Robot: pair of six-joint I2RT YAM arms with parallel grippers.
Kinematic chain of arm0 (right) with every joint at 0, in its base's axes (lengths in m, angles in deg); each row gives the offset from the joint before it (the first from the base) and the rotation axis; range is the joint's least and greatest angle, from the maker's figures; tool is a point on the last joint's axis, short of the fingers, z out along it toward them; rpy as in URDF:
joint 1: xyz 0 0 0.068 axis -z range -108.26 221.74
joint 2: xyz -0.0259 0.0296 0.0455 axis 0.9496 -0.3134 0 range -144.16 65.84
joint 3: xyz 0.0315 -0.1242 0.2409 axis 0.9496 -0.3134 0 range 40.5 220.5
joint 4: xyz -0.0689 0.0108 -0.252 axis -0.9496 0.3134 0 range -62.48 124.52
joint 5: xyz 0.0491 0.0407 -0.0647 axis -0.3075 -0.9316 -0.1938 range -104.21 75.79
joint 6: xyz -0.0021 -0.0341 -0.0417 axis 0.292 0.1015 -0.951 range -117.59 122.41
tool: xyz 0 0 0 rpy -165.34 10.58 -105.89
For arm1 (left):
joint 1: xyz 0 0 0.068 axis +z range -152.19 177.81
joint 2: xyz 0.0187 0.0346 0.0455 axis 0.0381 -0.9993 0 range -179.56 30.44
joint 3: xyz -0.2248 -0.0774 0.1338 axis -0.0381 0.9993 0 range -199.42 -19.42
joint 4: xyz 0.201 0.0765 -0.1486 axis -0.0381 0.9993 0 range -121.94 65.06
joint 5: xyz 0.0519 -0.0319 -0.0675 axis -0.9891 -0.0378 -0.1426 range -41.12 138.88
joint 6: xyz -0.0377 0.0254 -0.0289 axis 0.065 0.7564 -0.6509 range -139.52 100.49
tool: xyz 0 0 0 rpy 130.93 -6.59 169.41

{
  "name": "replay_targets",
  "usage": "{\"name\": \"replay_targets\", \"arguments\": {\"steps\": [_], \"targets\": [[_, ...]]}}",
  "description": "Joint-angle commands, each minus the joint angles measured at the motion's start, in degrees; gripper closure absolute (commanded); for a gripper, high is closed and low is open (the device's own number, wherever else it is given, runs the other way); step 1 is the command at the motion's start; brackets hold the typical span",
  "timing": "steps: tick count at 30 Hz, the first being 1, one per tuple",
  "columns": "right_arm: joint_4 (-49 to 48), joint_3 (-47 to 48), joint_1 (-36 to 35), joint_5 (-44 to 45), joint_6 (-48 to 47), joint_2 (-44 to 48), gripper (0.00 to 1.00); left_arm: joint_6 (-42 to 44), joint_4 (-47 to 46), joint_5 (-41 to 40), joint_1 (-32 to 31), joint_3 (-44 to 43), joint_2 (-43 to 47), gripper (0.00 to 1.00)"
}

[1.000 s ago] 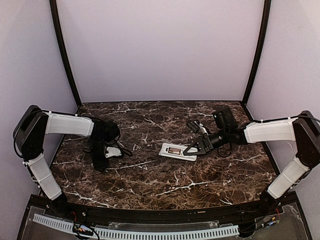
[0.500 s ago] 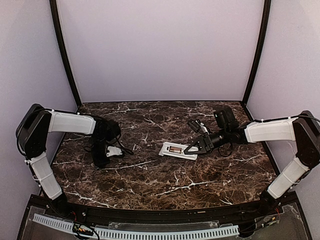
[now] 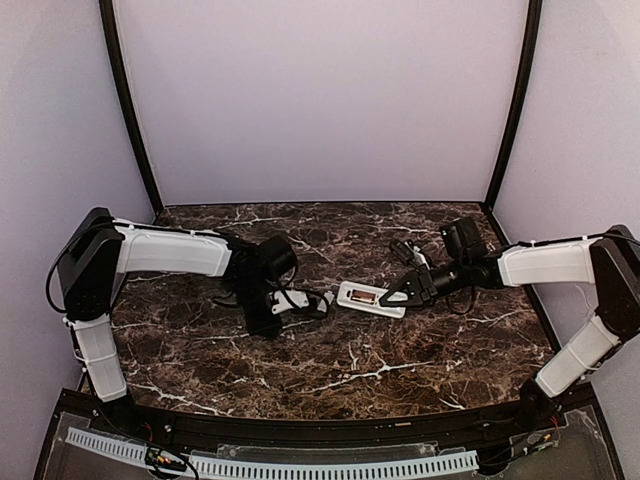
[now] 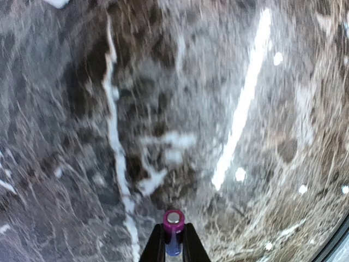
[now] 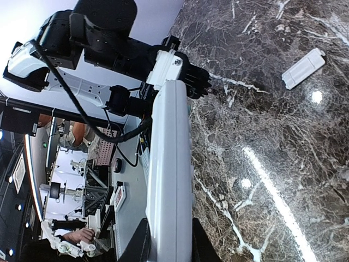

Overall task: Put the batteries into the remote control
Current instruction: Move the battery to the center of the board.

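Note:
My right gripper (image 3: 402, 294) is shut on one end of the white remote control (image 3: 371, 298) and holds it just above the marble near the table's middle, its recessed compartment facing up. From the right wrist the remote control (image 5: 170, 174) runs as a long white bar away from the right gripper (image 5: 168, 243). My left gripper (image 4: 174, 241) is shut on a purple and blue battery (image 4: 174, 229), metal end pointing forward over the marble. From above, the left gripper (image 3: 263, 322) hangs a short way left of the remote; the battery is hidden there.
A small white rectangular cover piece (image 5: 304, 68) lies flat on the dark marble table (image 3: 330, 370). The left arm (image 5: 103, 38) shows beyond the remote's far end. Black frame posts (image 3: 128, 110) and pale walls enclose the table.
The left gripper has closed on the battery and swung right, from the table's left side toward the remote. The right gripper has shifted the remote slightly right.

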Motion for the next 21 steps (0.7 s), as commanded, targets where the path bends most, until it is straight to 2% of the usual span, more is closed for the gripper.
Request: {"name": "replay_targets", "arguments": {"steps": [1,6,10,12,16,21], "targets": [[1.5,-2.6,1.2,0.4,-1.1,3.5,1.0,-3.1,-4.6,4.4,-2.1,-6.4,-4.2,0.94],[2.5,-4.7,1.5,1.3,-1.1,5.5,1.0,-2.9,-7.9,2.4,-2.9,-6.0,-6.4,0.92],[3.3,-4.7,1.6,1.7,-1.3,5.9,1.0,-3.2,-11.9,3.2,-3.1,-3.0,-6.5,0.86],[3.7,-4.6,1.7,1.9,-1.6,5.9,1.0,-3.5,-13.3,2.6,-3.4,-1.9,-6.2,0.82],[4.4,-4.0,1.7,1.9,-2.0,5.6,1.0,-4.5,-16.3,1.6,-3.5,0.7,-5.0,0.65],[5.8,-3.2,1.8,2.0,-3.2,5.4,1.0,-4.2,-22.8,2.7,-3.4,6.9,-1.5,0.61]]}}
